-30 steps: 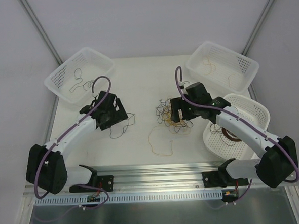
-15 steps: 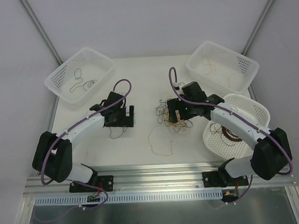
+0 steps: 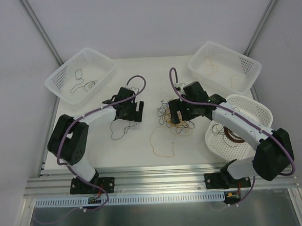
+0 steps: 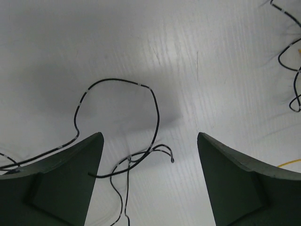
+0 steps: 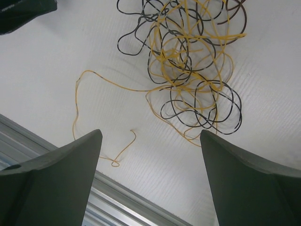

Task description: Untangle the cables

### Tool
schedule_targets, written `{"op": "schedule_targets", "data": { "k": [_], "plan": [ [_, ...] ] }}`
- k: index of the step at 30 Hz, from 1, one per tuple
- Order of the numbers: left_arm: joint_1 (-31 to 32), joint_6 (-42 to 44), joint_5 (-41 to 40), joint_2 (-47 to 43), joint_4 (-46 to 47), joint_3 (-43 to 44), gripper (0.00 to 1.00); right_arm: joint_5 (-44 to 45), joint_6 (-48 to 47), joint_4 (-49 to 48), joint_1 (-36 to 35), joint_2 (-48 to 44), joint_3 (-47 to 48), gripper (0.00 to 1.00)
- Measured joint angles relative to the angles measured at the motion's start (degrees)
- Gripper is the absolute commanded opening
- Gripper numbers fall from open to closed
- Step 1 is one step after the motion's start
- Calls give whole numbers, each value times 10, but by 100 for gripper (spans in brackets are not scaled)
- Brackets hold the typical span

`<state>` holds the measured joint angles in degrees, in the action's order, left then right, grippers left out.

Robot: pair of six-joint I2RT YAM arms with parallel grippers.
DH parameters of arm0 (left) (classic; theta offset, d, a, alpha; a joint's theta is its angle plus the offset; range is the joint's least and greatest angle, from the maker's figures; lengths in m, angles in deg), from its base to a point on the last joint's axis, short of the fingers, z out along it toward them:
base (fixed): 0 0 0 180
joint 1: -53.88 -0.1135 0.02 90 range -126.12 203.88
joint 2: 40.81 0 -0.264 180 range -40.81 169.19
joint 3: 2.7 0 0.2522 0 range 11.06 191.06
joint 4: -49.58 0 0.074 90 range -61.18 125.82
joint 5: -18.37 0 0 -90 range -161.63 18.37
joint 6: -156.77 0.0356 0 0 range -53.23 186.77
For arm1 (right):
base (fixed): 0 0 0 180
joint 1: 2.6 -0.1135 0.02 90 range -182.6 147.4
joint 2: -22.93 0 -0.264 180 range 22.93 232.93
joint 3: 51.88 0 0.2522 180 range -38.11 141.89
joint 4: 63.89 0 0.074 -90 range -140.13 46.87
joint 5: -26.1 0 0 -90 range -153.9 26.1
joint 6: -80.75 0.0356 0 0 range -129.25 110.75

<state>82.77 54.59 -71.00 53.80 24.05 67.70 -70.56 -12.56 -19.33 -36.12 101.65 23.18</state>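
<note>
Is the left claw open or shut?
Open. In the left wrist view, the left claw has its fingers wide apart; a black cable lies loose on the table between them.

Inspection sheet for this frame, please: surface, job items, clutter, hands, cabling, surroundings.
Surface: white table, bare apart from wires.
Job's things: tangle of yellow and black strands mid-table; yellow strand trailing from it toward the near edge; black strand lying apart to the left.
Clutter: left basket with dark strands; back basket with tan strands; near basket with a brown coil.
Hands: left hand open over the black strand; right hand open over the tangle; neither holds anything.
Cables: purple hoses arch over both arms.
Surroundings: grey walls; metal rail at the near edge.
</note>
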Motion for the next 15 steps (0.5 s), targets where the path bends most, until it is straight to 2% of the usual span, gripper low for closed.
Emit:
{"op": "schedule_targets", "data": {
  "k": [1,3,4,6,7,8,9,15],
  "plan": [
    [0,-2,0,7,3,6,69,0,0,0,0,0,0,90],
    [0,-5,0,19,10,16,58,3,-2,1,0,0,0,90],
    [0,-8,0,24,14,19,44,5,-3,1,0,0,0,90],
    [0,-15,0,30,18,23,26,10,-5,3,0,-2,0,90],
    [0,-17,0,30,19,23,11,14,-6,5,0,-4,0,90],
    [0,-22,-1,30,19,23,5,17,-8,7,0,-6,0,90],
    [0,-23,-1,30,21,23,0,19,-9,10,0,-8,0,90],
    [0,-23,-8,9,2,36,0,37,-19,16,0,-22,0,90]
  ]
}}
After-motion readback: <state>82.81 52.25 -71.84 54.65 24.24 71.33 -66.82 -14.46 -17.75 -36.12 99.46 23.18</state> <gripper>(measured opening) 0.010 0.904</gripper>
